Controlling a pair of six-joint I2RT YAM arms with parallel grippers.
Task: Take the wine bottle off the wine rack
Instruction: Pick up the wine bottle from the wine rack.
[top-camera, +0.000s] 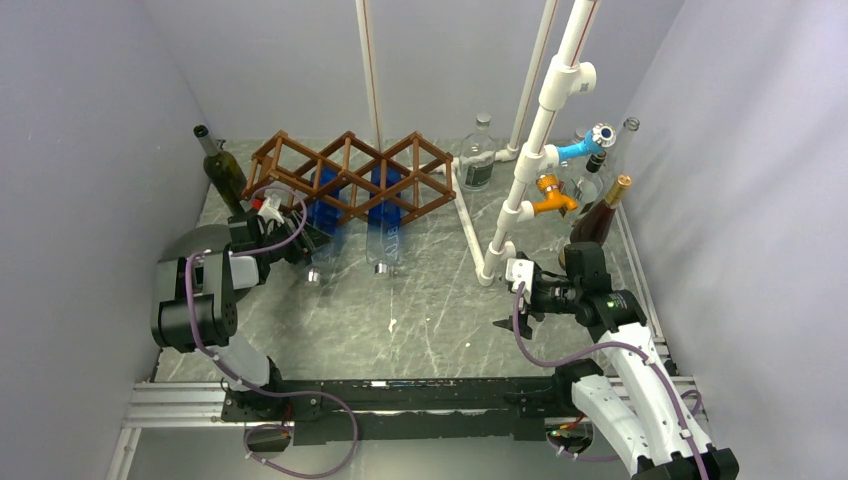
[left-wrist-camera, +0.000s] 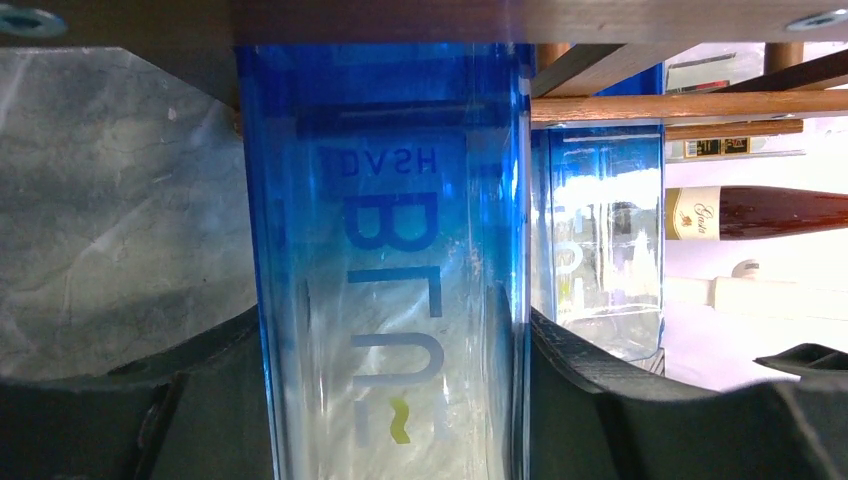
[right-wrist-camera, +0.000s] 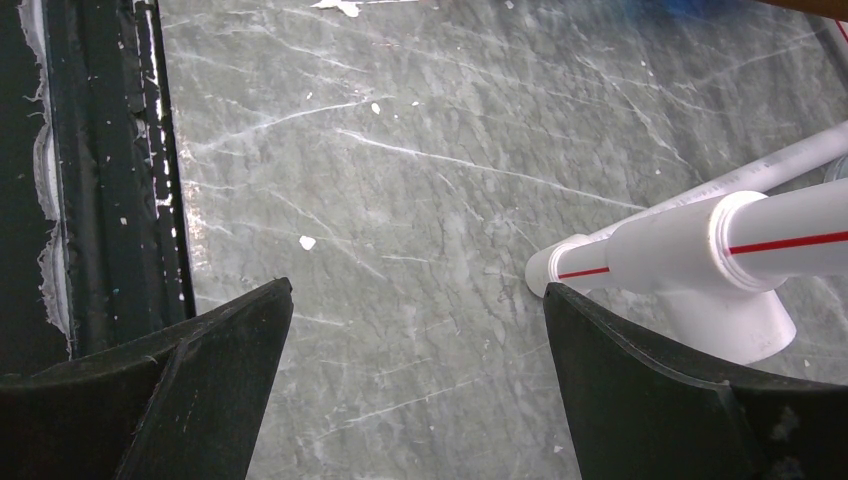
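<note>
Bright even light, soft shadows; left wrist view has glare on blue bottle (left-wrist-camera: 390, 250), right bkgd blown out.

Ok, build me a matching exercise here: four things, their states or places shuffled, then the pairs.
Things:
1. left black two-finger gripper
2. right black two-finger gripper
3. dark green glass bottle
4. clear glass bottle with dark label
States:
A. open, holding nothing
B. right of the brown wooden lattice rack
C. shut on the blue glass wine bottle
D. standing back left
Pairs: 1-C, 2-A, 3-D, 4-B
</note>
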